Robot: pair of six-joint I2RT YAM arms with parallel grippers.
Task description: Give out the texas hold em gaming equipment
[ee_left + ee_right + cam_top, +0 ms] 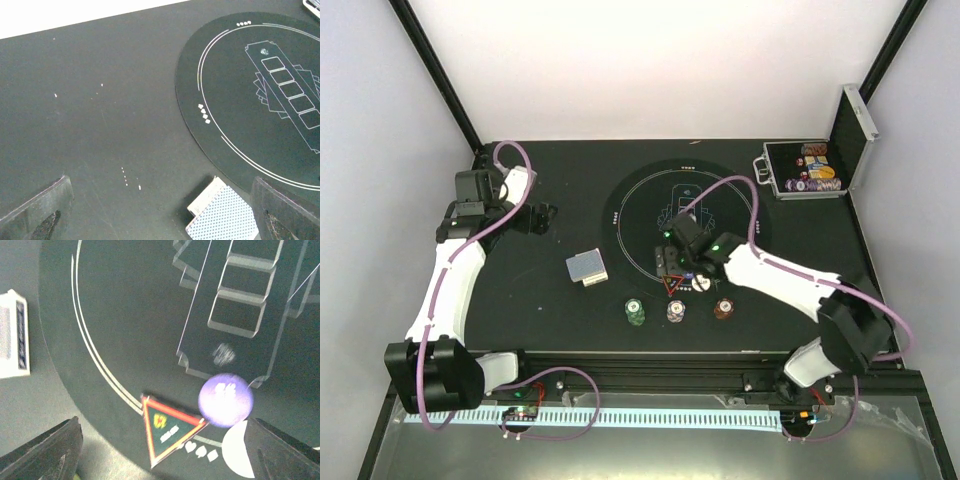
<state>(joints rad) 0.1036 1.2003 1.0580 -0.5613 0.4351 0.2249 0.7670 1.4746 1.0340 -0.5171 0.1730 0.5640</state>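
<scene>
bench: black bench (pixel 535 300) in a white-walled booth; round mat (pixel 632 205) at centre, case (pixel 861 122) open at far right corner
deck: deck (pixel 586 267) lies on bare bench, left of the mat, just off its rim
chips: green chips (pixel 636 313), purple chips (pixel 676 311), brown chips (pixel 724 307) in a row at the near side, just off the mat
markers: triangle (pixel 170 427) flat on the mat's near rim; blue disc (pixel 226 400) at its corner, touching or overlapping, cannot tell which; white disc (pixel 239 456) just beside, partly hidden
right gripper: right gripper (pixel 162 437) wide, holds nothing, low over the triangle, one finger on each side
left gripper: left gripper (pixel 160 205) wide, empty, above bare bench at far left, apart from the deck
step (judged): probably lining up to pick the triangle
risk 1: triangle is thin and flat, so the fingers may close over it and grab nothing, or push it along the mat
risk 2: blue disc sits against the triangle, so closing may catch or knock it
risk 3: wrist view is blurred and height is unclear; going too low scrapes the mat
risk 4: chip stacks sit near the arm, so a sweep may topple them
</scene>
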